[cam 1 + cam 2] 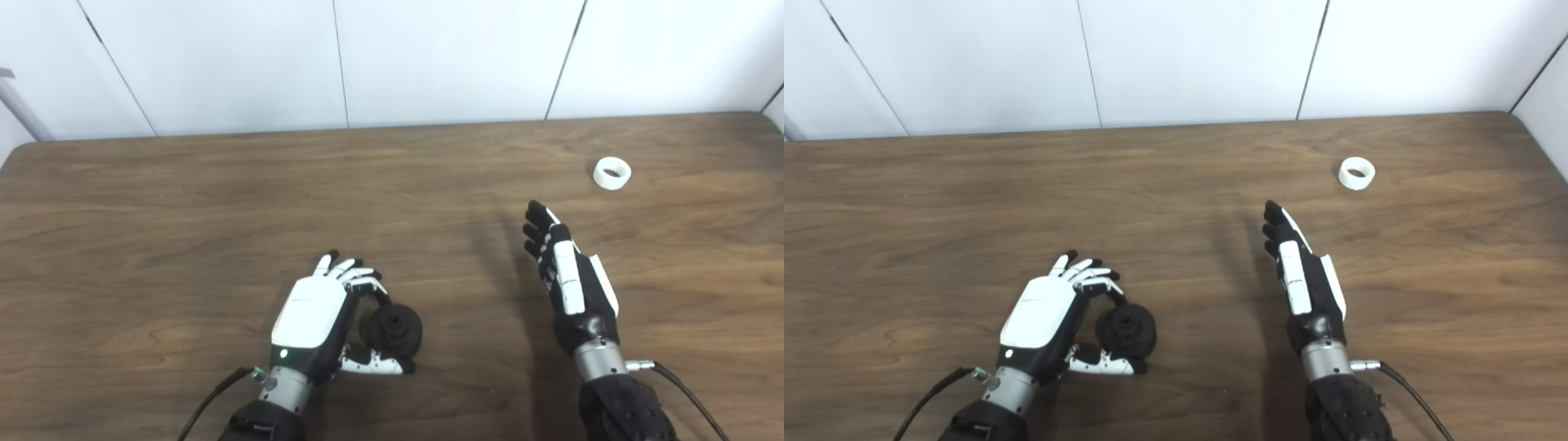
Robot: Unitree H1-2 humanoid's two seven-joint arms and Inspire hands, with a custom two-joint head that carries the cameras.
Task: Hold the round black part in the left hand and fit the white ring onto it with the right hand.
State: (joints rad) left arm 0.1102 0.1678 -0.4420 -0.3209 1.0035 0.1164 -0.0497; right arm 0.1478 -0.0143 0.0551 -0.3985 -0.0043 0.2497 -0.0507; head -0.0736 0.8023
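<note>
A lab test bench, by the look of it: a bare brown wood-grain table (184,202) sits against plain white wall panels (245,61) with thin dark seams, and thin black cables (1415,398) trail from the robot's wrists across the tabletop.

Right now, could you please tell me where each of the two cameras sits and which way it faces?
Left eye view: on the head, looking down at the table; left robot hand around the round black part, right robot hand open.
Right eye view: beside it, slightly rightward, same downward aim, same arms entering from below.
Shared: both hands, the black part, and the white ring lying far right.
</note>
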